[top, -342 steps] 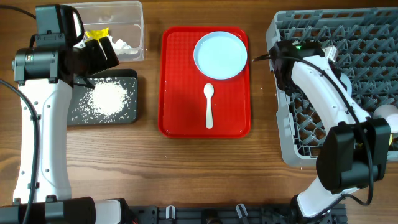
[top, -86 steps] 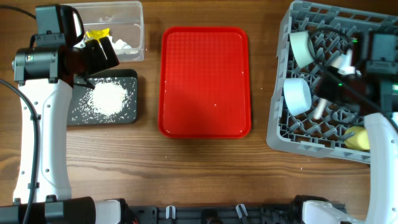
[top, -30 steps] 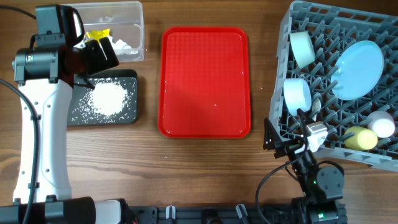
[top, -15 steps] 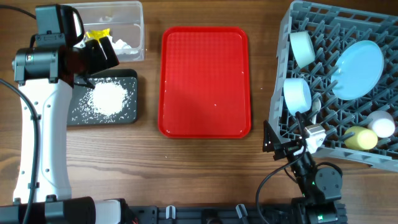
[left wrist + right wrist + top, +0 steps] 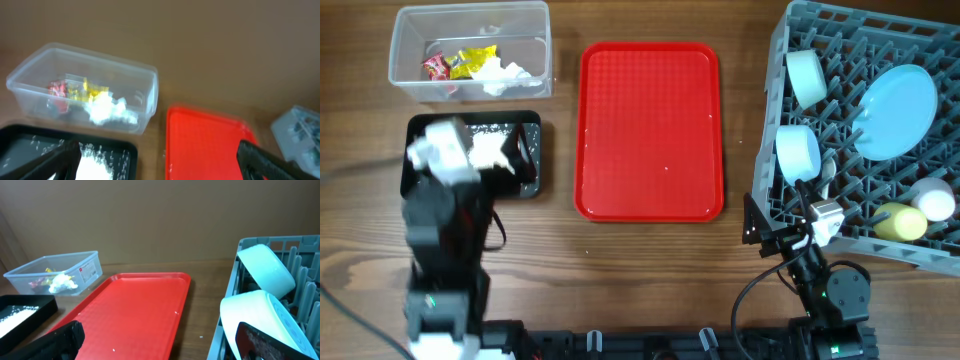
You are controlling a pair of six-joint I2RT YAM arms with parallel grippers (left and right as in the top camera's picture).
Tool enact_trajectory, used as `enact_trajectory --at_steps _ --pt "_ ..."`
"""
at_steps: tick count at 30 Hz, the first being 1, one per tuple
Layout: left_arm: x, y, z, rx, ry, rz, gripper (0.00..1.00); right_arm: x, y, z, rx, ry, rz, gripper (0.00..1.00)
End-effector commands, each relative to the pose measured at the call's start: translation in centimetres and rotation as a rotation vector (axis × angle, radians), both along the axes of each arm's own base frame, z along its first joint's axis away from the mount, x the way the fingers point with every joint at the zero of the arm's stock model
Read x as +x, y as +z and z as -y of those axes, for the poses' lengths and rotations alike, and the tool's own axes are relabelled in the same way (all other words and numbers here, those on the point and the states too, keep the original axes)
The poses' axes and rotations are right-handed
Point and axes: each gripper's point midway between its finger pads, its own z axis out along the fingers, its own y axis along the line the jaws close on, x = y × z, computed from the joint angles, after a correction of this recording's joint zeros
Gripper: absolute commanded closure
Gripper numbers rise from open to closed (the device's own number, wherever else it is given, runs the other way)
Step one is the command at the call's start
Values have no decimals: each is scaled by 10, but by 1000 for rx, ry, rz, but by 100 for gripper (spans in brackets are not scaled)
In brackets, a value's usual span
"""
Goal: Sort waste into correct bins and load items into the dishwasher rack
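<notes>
The clear tub [image 5: 408, 82] [image 5: 142, 95] holds red and yellow wrappers [image 5: 460, 63] and a white tissue [image 5: 505, 75]. Rice [image 5: 490, 150] lies in the black tray [image 5: 535, 185]. My left gripper [image 5: 480, 175] [image 5: 155, 150] hangs open and blurred over that tray's near side, with nothing between its fingers. In the grey rack [image 5: 775, 215] stand a green bowl [image 5: 805, 78], a light blue bowl [image 5: 798, 152], the pale blue plate [image 5: 895, 110], a white cup [image 5: 932, 200], a yellow cup [image 5: 897, 222] and a spoon [image 5: 825, 172]. My right gripper [image 5: 782, 222] [image 5: 157, 332] is open at the rack's front left corner.
The flat red tray [image 5: 650, 130] [image 5: 135, 305] lies between the bins and the rack, with only a few stray rice grains on it. The right arm sits at the table's front edge; the left gripper is raised over the black tray.
The left arm has swung back from over the tub, uncovering the tub. The right arm has drawn back from over the rack and opened its gripper.
</notes>
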Motion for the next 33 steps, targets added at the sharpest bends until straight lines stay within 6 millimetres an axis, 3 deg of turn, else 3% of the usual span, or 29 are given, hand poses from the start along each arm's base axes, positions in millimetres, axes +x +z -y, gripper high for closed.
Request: enact_trajectory --at_steps 1,4,13,33 --pt "-32 -27 3 -2 -23 111 0 0 2 2 8 -14 9 0" --pt "-50 -59 3 -1 -21 159 0 0 2 2 8 -14 9 0" --pt "-55 -112 -1 1 -1 124 0 0 2 2 8 -14 9 0" --pt "-55 -113 -2 2 8 121 0 0 2 2 8 -14 9 0"
